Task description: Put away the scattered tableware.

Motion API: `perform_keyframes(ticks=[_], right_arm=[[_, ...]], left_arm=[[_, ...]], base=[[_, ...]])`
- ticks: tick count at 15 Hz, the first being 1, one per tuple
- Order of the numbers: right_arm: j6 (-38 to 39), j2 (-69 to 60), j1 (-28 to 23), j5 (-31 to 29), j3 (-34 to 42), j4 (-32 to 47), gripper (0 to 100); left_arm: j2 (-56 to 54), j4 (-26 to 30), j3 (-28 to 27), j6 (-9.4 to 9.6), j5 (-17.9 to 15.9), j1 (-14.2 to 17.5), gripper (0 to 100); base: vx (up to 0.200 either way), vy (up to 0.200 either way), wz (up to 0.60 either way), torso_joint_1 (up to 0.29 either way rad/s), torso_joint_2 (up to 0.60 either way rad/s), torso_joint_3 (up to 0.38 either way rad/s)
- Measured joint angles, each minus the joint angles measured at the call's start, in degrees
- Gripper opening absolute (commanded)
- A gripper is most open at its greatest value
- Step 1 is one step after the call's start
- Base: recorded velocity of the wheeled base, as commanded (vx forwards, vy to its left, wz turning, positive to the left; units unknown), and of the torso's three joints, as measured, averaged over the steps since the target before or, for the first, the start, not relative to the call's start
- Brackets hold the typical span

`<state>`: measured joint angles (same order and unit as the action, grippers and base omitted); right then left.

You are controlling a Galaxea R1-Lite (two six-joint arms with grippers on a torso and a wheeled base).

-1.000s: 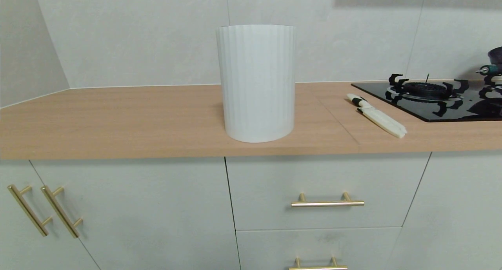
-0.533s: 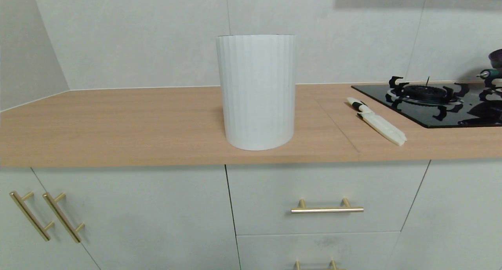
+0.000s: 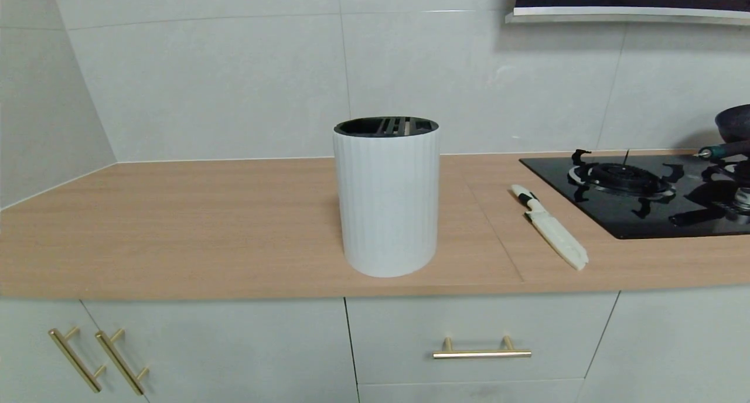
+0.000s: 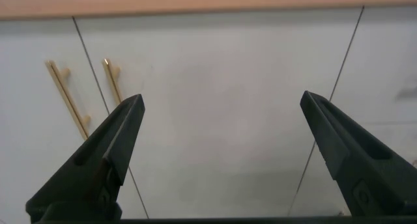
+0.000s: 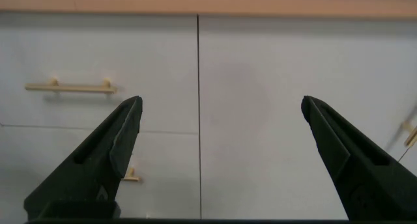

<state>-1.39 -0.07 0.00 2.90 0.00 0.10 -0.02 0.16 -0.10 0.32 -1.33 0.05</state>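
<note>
— As we face the wooden counter (image 3: 176,227), where does the scattered tableware lie?

— We see one knife (image 3: 549,227) lying flat on the counter, between the white ribbed holder (image 3: 387,198) and the black gas hob (image 3: 633,198). Its black-and-white handle points toward the tiled wall and its pale blade toward the counter's front edge. It touches neither the holder nor the hob.

— And the holder itself?

— We find it upright near the front edge, about the middle of our head view, with a black slotted insert (image 3: 387,125) at its top. We see nothing sitting in the slots.

— How do our grippers stand?

— Our left gripper (image 4: 220,100) hangs below counter level, fingers spread wide, grasping nothing. Past it we see pale cabinet doors with two gold bar handles (image 4: 65,97). Our right gripper (image 5: 220,101) is spread just as wide and is also empty. It faces the drawer fronts, where a gold drawer handle (image 5: 70,87) shows beyond one finger.

— What else do we have near the knife?

— On the hob we see a burner grate (image 3: 621,177), and at the far right a dark pan (image 3: 735,122) whose handle reaches back over the hob. Above it runs the edge of a range hood (image 3: 627,13).
</note>
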Motion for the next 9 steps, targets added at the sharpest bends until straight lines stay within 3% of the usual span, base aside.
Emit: perform_keyframes(ticks=[9], right_arm=[[0.0,0.0,0.0,0.0,0.0,0.0,100]], left_arm=[[0.0,0.0,0.0,-0.02,0.0,0.0,100]], base=[[0.0,0.0,0.0,0.209,-0.49,-0.28]])
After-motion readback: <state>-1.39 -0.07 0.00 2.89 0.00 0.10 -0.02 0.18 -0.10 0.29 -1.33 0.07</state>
